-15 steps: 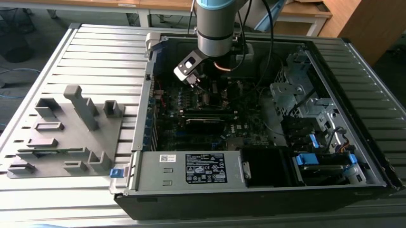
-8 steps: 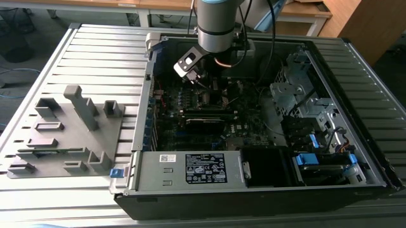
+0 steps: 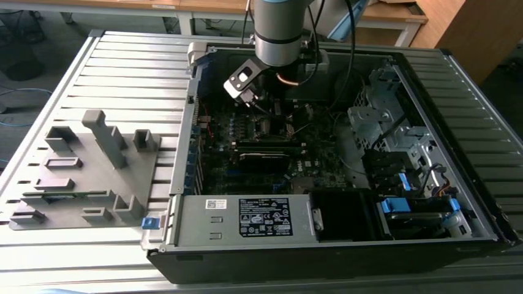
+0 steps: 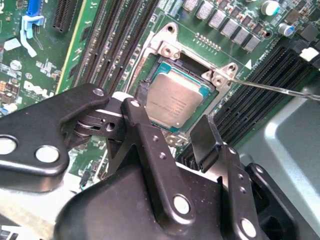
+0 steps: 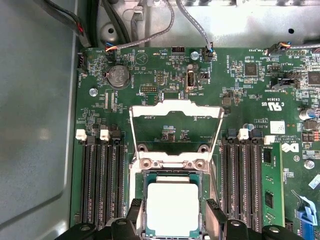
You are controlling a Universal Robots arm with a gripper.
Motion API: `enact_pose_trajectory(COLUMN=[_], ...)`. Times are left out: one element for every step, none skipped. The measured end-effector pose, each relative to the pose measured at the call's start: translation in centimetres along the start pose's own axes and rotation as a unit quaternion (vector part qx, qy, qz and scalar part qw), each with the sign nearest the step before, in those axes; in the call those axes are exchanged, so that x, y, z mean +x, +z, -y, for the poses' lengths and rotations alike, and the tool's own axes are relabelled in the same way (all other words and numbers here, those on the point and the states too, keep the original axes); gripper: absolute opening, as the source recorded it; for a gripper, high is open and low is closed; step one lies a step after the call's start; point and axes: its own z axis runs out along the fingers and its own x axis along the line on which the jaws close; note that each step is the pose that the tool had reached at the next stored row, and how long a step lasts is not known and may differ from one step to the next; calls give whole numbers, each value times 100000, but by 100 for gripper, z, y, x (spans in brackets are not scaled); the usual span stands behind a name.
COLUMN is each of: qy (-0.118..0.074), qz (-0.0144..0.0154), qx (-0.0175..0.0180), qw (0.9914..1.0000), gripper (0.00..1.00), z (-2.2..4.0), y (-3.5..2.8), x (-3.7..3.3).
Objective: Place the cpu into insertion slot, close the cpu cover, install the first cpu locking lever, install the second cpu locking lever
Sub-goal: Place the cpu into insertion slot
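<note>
Inside the open computer case, which lies on a slatted table, we record the gripper hanging low over the green motherboard. Item one, the cpu: a pale square chip lying flat within the insertion slot, its edges parallel to the socket rim. Item two, the end effector: its black fingers stand apart, one on each side of the chip. In the first wrist view we see a narrow gap on both sides, so we list it as gripping nothing. Item three, the cpu cover: a silver window frame swung back on its hinge and lying away from the socket, board components visible through its opening. Item four, a thin silver lever rod running out from one socket corner, raised clear of the board. Flanking the socket are banks of long black memory slots. Elsewhere we list a white-labelled power supply in the case and a grey parts fixture on the table at the exterior view's left.
</note>
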Motion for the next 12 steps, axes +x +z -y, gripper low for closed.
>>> enact_pose_trajectory(qy=[1,0,1,-2,0,-1,0,1,1,1,2,-1], qz=[0,1,-2,2,1,0,-1,-1,-1,-1,1,-1], qx=[1,0,0,1,2,0,-1,-1,0,0,2,1], qw=[100000,100000,100000,100000,100000,100000,100000,100000,100000,100000,100000,100000], gripper=[61,61,61,61,60,53,53,46,41,41,35,29], z=[0,0,0,0,0,0,0,0,0,0,0,-1], y=[-1,-1,-2,-3,-3,-4,-4,-5,-6,-6,-7,-8], x=[0,0,0,0,0,0,0,0,0,0,0,0])
